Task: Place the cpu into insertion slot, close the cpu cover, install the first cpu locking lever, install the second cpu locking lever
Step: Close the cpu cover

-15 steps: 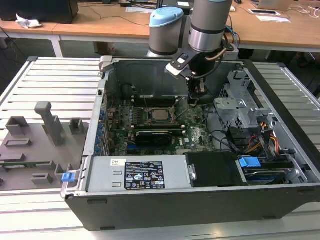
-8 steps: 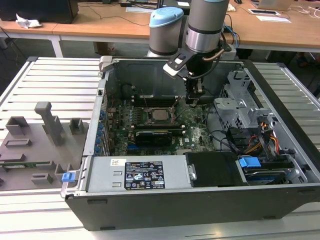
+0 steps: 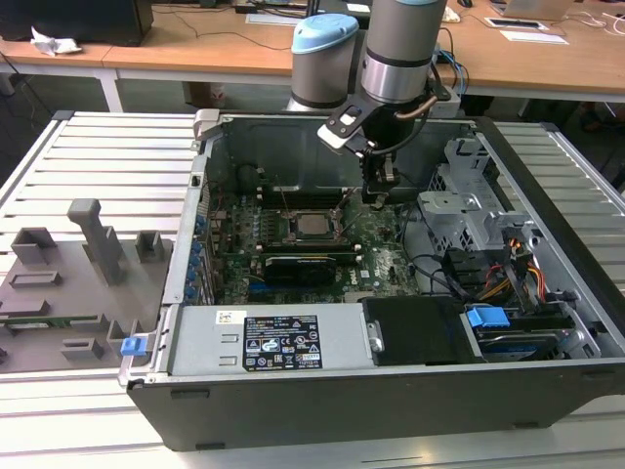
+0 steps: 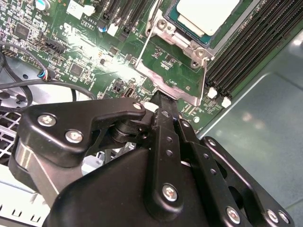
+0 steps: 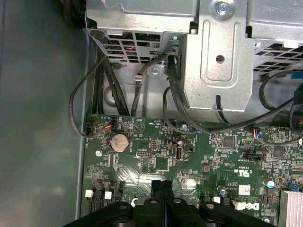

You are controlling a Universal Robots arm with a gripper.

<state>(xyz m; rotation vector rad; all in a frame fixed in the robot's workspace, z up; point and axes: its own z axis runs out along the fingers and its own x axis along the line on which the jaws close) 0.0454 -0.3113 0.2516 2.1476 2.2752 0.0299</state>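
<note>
Standing at the edge of the seemingly raised cover (image 4: 182, 92), fingers (image 4: 163, 123) pressed together and empty, near the cpu (image 3: 314, 224) seated at the exterior view's centre, the end effector (image 4: 161, 98) could be slipped off and the board (image 4: 85, 56) gouged.

Computer case (image 3: 391, 410) on the counter (image 3: 117, 156).
Inside, the cpu (image 3: 312, 226) sits mid-motherboard (image 3: 386, 262); pincer (image 3: 379, 200) just to the exterior view's right, drive cage (image 3: 469, 210) farther right, power supply (image 3: 264, 342) nearer.
</note>
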